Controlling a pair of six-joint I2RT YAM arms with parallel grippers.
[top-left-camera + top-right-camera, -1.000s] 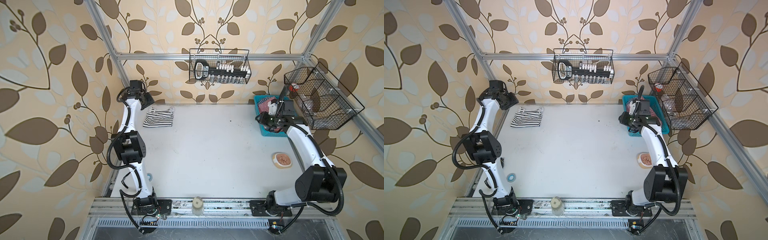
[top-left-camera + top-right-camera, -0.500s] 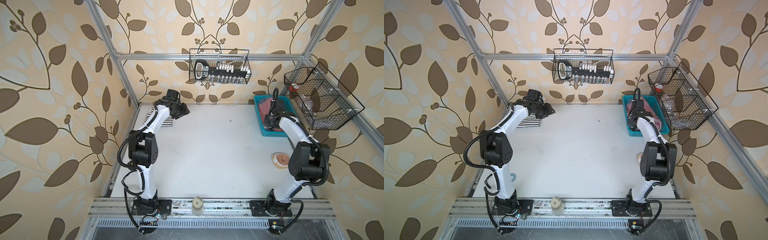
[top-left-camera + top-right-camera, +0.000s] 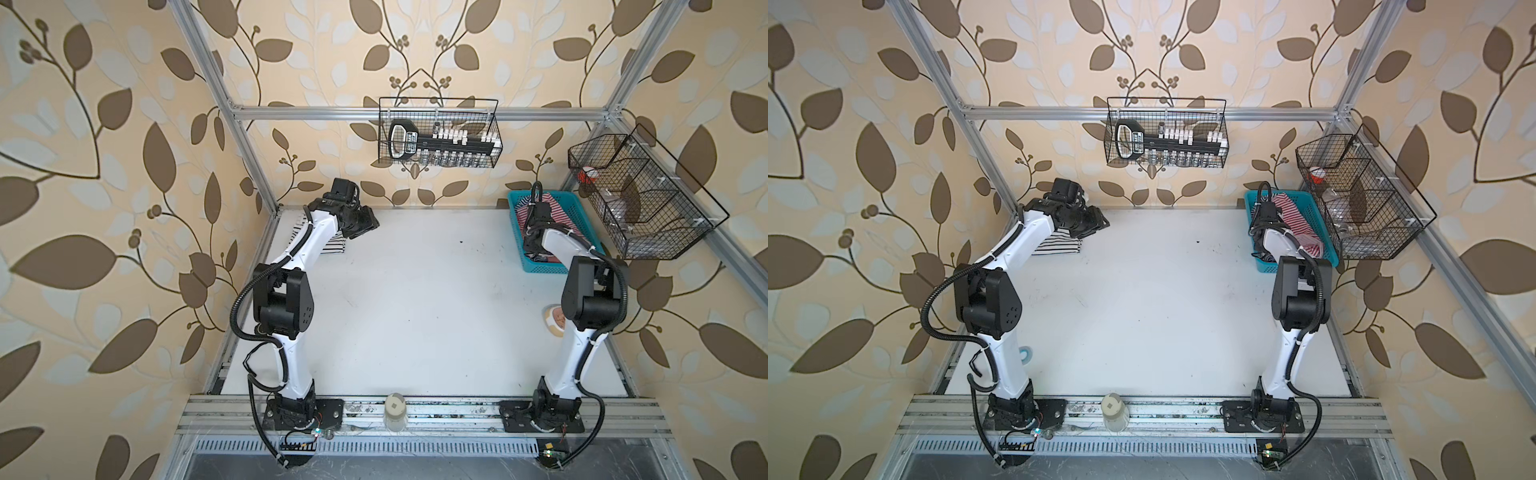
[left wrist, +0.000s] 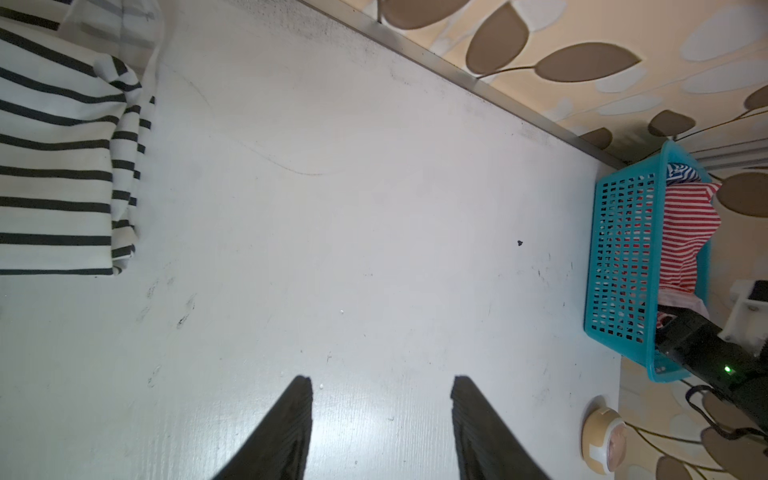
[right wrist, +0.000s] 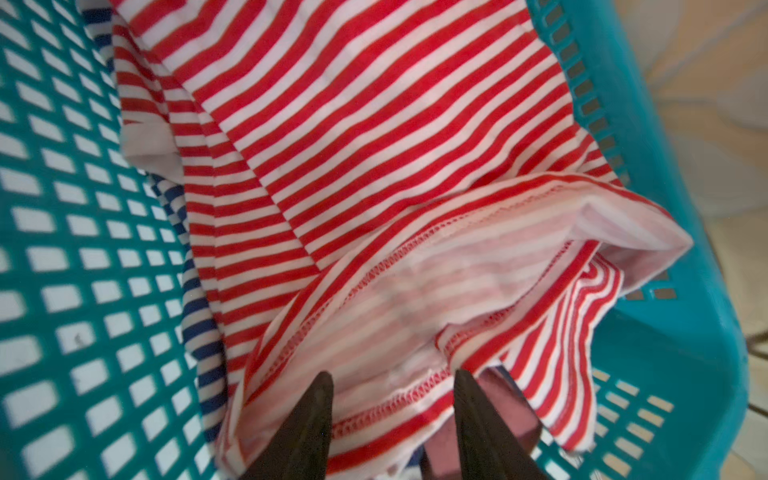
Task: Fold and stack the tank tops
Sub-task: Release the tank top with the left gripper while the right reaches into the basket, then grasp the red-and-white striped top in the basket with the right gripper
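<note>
Leaf-patterned walls close in the white counter (image 3: 415,299) on three sides, which leaves us its broad middle free for folding. We see the black-striped tank top (image 4: 54,166) lying folded at the far left corner, presumably parked there as the base of the stack. Our left tool (image 4: 381,415) hovers just beside it over bare counter, jaws apart and empty, likely waiting to help with the next garment. The red-striped tank top (image 5: 374,145) lies crumpled in the teal basket (image 4: 623,257) at the far right, over a blue-striped piece. Our right tool (image 5: 392,415) reaches down into that basket, its jaws parted astride a stitched hem; we judge it poised to pinch that edge, nothing gripped yet.
</note>
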